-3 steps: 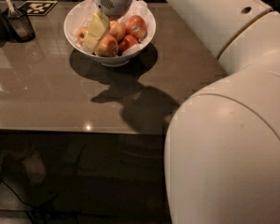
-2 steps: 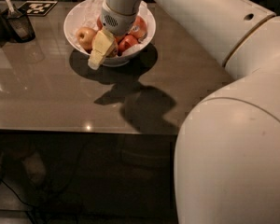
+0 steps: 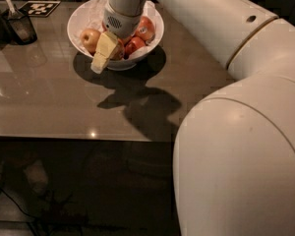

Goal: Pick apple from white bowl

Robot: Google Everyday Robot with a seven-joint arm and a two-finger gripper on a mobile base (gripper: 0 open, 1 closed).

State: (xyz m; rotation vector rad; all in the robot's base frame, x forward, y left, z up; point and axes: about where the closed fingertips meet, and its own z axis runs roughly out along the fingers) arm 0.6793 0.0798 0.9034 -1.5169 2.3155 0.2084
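The white bowl (image 3: 76, 16) stands at the back of the brown table (image 3: 44, 102), lined with crumpled white paper. It holds several red and yellow apples: one at the left (image 3: 90, 39), one at the right (image 3: 145, 28), one near the front (image 3: 134, 45). My gripper (image 3: 106, 52) hangs from the white wrist over the bowl's front half. Its cream tip reaches down past the front rim. A reddish apple sits right behind it, partly hidden.
A small dark cup with a utensil (image 3: 19, 25) stands at the back left, next to a black-and-white marker tag (image 3: 39, 7). My large white arm (image 3: 236, 132) fills the right side. The table's front edge runs across the middle.
The gripper has come down. The apple at the left of the bowl now shows uncovered.
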